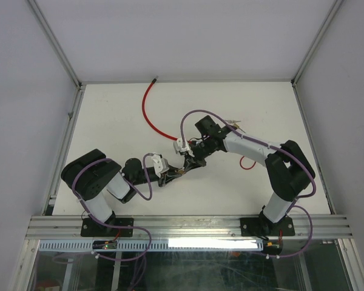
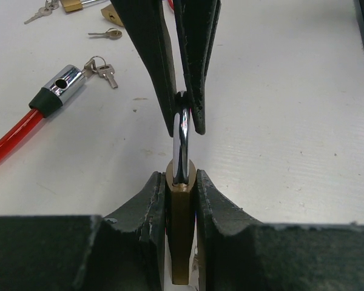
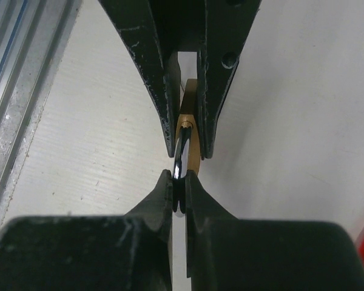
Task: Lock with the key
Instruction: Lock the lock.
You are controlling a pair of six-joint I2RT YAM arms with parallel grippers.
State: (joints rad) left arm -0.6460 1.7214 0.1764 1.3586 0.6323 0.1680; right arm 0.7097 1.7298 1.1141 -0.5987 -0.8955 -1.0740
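Where the left arm (image 1: 100, 182) and right arm (image 1: 255, 147) are stretched inward and meet low over the surface (image 1: 109, 115), the brass padlock (image 2: 182, 242) is held end to end. Its body is clamped in the left jaws, and its steel shackle (image 2: 181, 142) is pinched in the nearly shut right jaws. Its long axis is aligned from jaws to jaws. Keys (image 2: 106, 34) are seen lying well apart.
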